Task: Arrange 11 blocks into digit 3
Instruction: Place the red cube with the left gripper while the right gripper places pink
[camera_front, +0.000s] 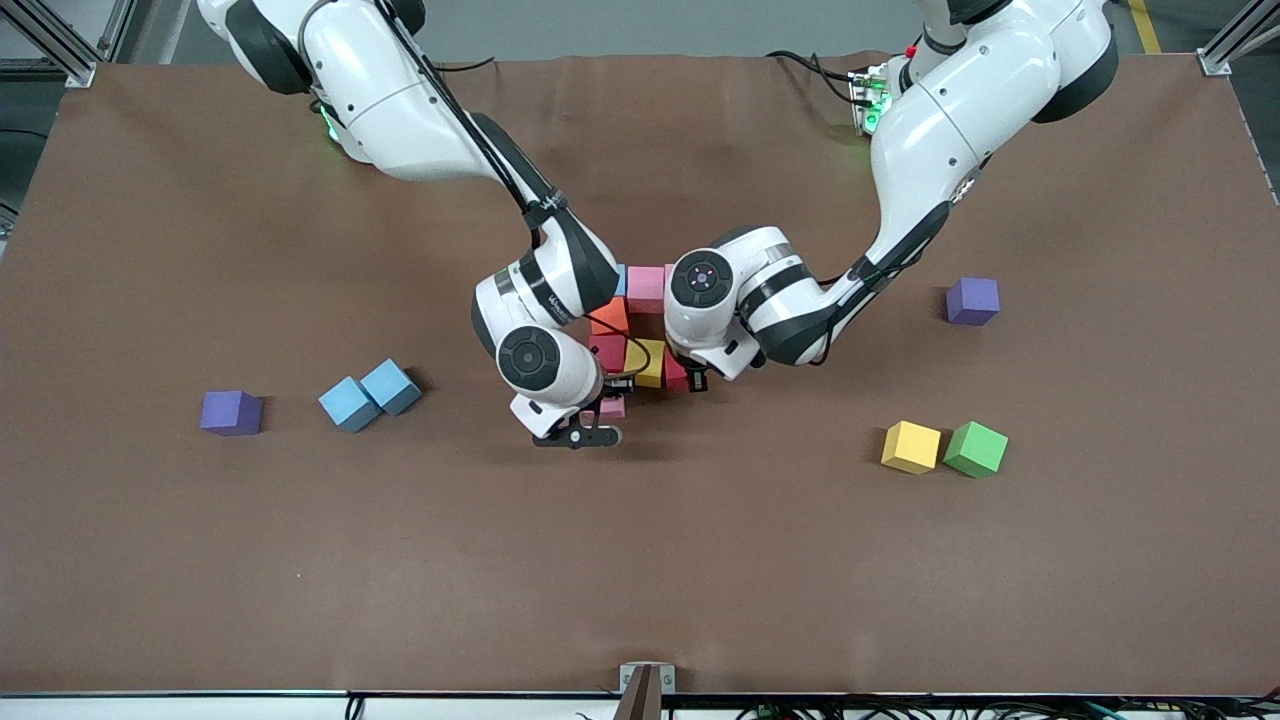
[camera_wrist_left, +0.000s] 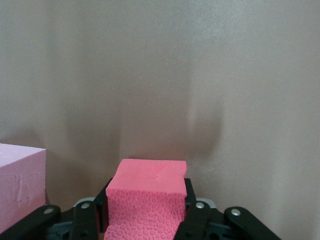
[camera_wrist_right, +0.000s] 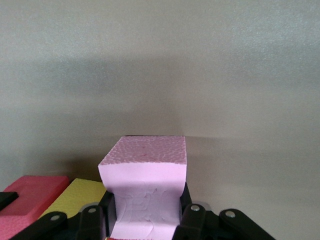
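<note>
Two arms meet low over the middle of the brown table, each with a foam cube pinched in its fingers. Nearest the front camera, toward the left arm's end, a yellow block and a green block sit touching. Toward the right arm's end, two light blue blocks touch, with a purple cube beside them. At the centre, the right gripper is clamped on a pale pink block, its fingers pressing the sides in. Just past it lies the part-built digit 3: pink, orange, red and yellow cubes packed together, partly hidden by the wrists. The left gripper is squeezed onto a red block at the cluster's edge. Another purple cube sits well apart, farther back.
</note>
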